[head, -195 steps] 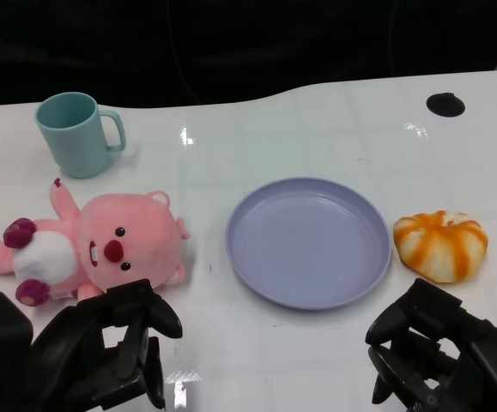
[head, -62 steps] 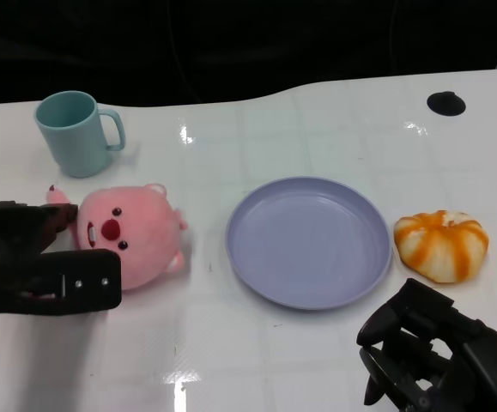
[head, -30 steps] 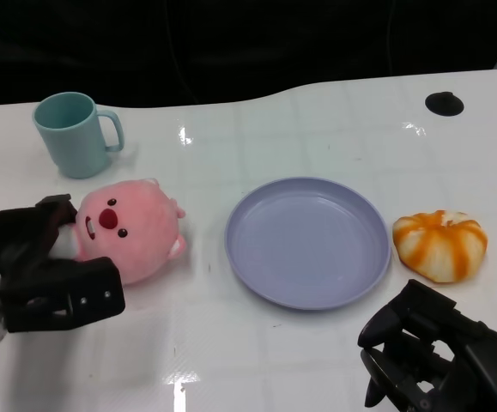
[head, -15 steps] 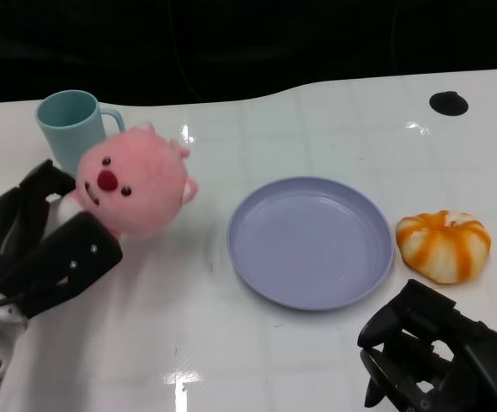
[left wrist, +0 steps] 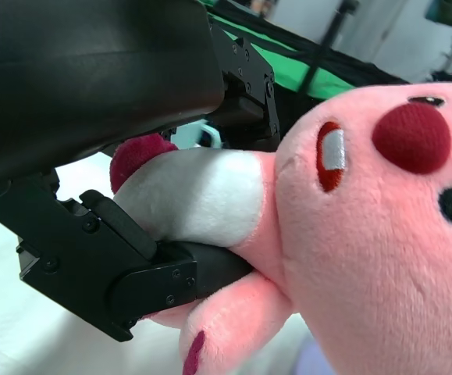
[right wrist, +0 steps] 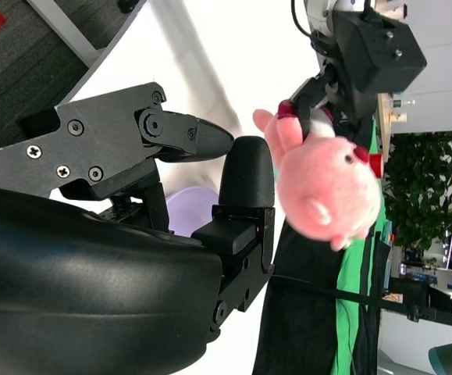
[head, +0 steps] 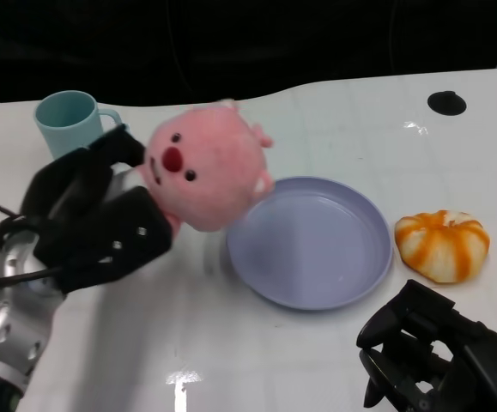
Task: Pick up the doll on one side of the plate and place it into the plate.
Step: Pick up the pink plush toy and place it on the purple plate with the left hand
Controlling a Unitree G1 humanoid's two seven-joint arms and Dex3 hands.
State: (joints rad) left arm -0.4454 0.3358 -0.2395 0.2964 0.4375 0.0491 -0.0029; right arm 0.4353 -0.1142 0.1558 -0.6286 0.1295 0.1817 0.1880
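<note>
while the left hand [head: 93, 227] fingers hold the doll [head: 207, 166] aloft, its head points toward the plate [head: 308, 242].

Doll [head: 207, 165] pink w/ red nose; plate [head: 310, 241] lavender; cup [head: 66, 119] teal; bun [head: 441, 245] orange-white striped; table [head: 257, 360] white.

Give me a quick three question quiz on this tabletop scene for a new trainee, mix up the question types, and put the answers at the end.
1. True or false: the pink doll is lying inside the purple plate.
2. Which robot hand holds the doll? A) left robot hand B) right robot hand C) neither
3. Fill in: the orange-striped bun sits beside the plate, on the robot's ____ side.

Key:
1. False; it is held up in the air by the plate's edge.
2. A
3. right
</note>
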